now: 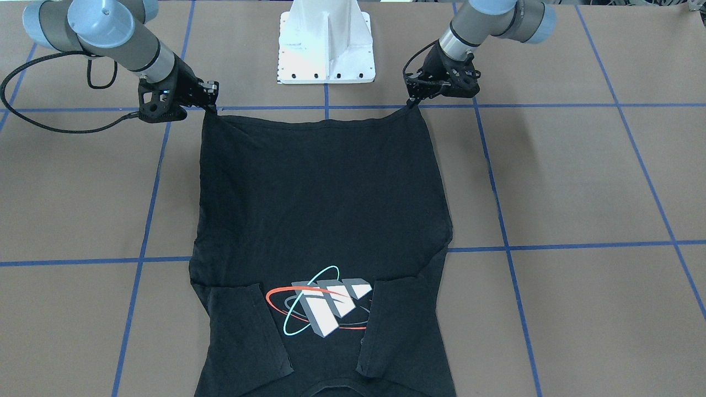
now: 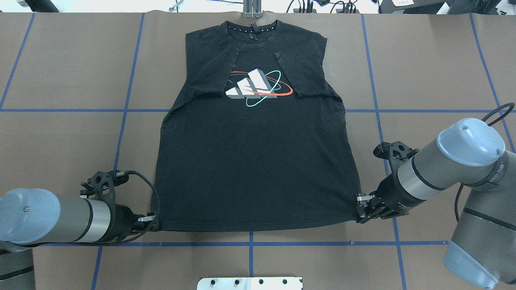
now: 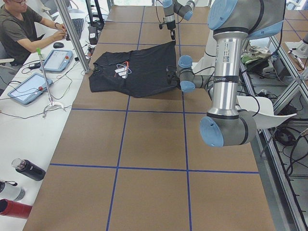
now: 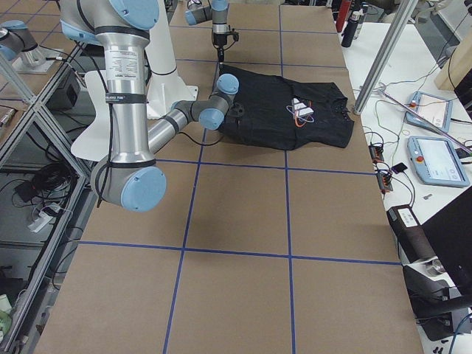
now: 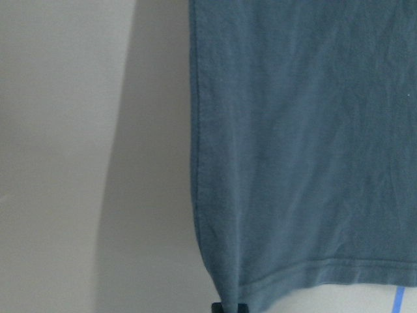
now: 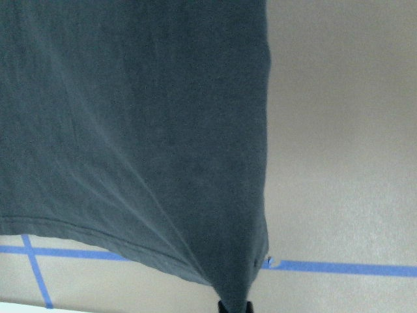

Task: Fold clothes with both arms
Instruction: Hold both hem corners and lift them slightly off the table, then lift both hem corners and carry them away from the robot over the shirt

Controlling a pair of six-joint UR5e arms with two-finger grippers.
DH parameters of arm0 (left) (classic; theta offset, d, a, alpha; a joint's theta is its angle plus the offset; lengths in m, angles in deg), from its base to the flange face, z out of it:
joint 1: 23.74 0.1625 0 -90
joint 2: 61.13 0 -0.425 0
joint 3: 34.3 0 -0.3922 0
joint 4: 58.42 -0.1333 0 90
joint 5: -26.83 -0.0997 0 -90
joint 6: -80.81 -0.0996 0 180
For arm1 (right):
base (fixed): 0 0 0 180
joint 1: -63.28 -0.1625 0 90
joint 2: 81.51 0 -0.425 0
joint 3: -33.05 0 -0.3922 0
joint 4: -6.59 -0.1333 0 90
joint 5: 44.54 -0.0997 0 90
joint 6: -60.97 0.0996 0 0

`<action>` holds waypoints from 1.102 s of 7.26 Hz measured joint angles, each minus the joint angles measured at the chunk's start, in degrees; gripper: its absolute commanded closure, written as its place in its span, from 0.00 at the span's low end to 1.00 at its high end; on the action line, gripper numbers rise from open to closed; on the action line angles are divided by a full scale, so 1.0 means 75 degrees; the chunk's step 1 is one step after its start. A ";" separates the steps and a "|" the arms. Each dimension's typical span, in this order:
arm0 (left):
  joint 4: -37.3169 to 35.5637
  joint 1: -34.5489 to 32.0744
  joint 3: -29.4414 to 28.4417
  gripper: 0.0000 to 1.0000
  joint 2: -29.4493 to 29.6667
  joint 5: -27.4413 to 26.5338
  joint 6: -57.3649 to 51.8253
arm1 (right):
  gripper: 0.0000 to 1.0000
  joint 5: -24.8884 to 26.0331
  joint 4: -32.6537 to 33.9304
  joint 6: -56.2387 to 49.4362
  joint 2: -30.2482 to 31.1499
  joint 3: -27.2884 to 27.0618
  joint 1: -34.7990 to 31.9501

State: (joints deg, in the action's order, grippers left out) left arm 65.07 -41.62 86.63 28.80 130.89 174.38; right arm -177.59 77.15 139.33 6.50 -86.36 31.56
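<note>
T-shirt (image 2: pixel 254 169) lies print up mid-table (image 2: pixel 60 133), hem end lifted, both sleeves folded in over the chest, collar at the far side from the robot. Left gripper (image 2: pixel 154 226) pinches one hem corner, right gripper (image 2: pixel 360 209) pinches the other. The hem runs straight between them.

Colours: black T-shirt (image 2: pixel 250 169) on brown desk (image 2: pixel 60 141).
T-shirt is plain black except the chest print (image 2: pixel 258 86): grey-white slanted blocks, one orange-red ring and one cyan ring crossing them. Desk is flat brown, gridded with blue tape lines (image 2: pixel 250 243). Left arm (image 2: pixel 68 219) and right arm (image 2: pixel 427 179) are grey metal with light-blue joint caps and black cables. Left claw (image 2: pixel 155 226) and right claw (image 2: pixel 360 209) are black. Base plate (image 1: pixel 326 66) is white.
</note>
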 measured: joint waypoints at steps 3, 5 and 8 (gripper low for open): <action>0.0000 0.0236 0.0858 1.00 -0.0672 0.0517 0.0035 | 1.00 -0.1056 0.0013 0.0376 0.0542 -0.0418 -0.0005; 0.0000 0.0671 0.1475 1.00 -0.1063 0.0993 0.0460 | 1.00 -0.1815 0.0015 0.0408 0.0863 -0.0656 -0.0006; -0.0003 0.1534 0.2019 1.00 -0.1121 0.1402 0.1886 | 1.00 -0.2710 -0.0007 0.0447 0.1409 -0.0926 0.0002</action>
State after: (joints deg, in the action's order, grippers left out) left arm 65.05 -30.12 101.77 20.40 141.41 188.53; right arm -197.91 77.09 142.68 17.07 -93.31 31.57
